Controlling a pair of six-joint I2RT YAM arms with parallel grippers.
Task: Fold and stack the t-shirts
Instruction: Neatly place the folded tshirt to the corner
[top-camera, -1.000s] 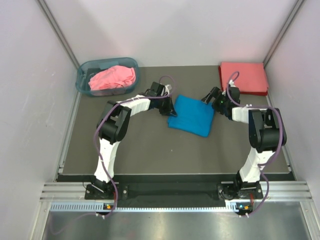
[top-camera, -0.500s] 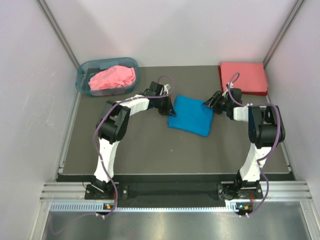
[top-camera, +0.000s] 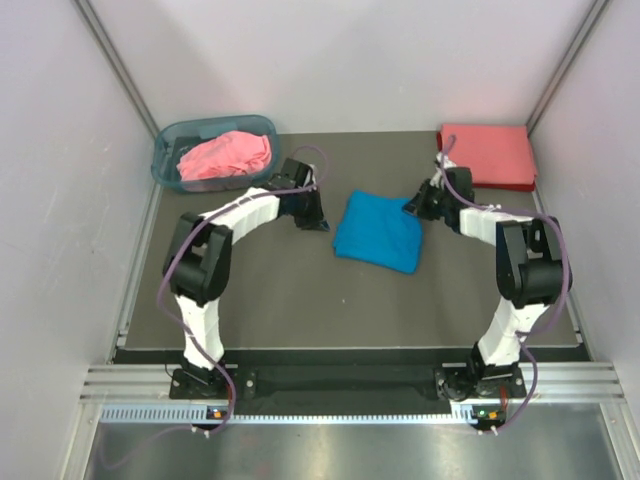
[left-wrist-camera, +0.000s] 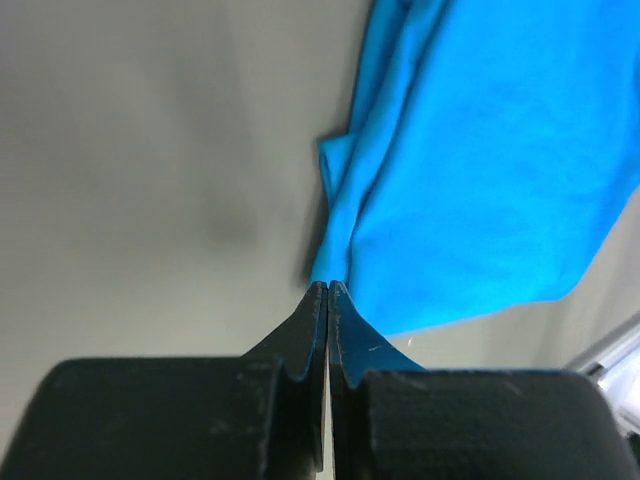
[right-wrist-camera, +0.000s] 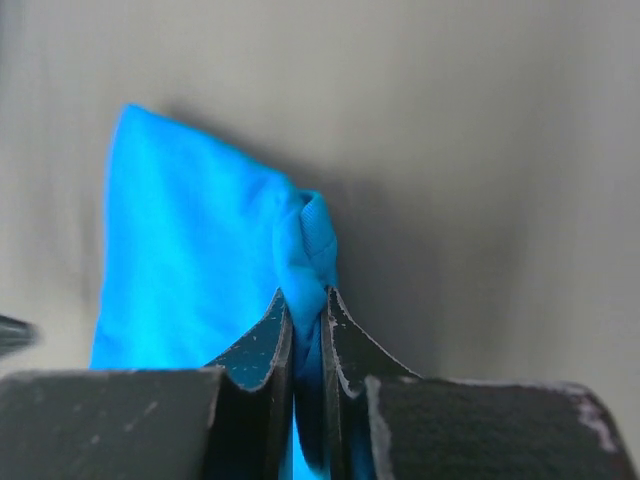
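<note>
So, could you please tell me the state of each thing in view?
Bright blue cloth t-shirt: folded, lying flat.
Pink cloth t-shirt: crumpled.
Coral-red cloth t-shirt: folded flat.
Translucent blue-grey plastic basket: upright, holding the pink t-shirt.
Left gripper: shut, tips at the blue t-shirt's edge.
Right gripper: shut on the blue t-shirt's bunched edge.

Seen from above, a basket (top-camera: 162, 148) sits at the upper left of the table (top-camera: 280, 300) with one t-shirt (top-camera: 225, 155) in it. A second t-shirt (top-camera: 490, 152) lies on the table at the upper right corner. A third t-shirt (top-camera: 380, 232) lies near the frame's middle, between the left gripper (top-camera: 320, 222), at its left corner, and the right gripper (top-camera: 415, 206), at its upper right corner.
</note>
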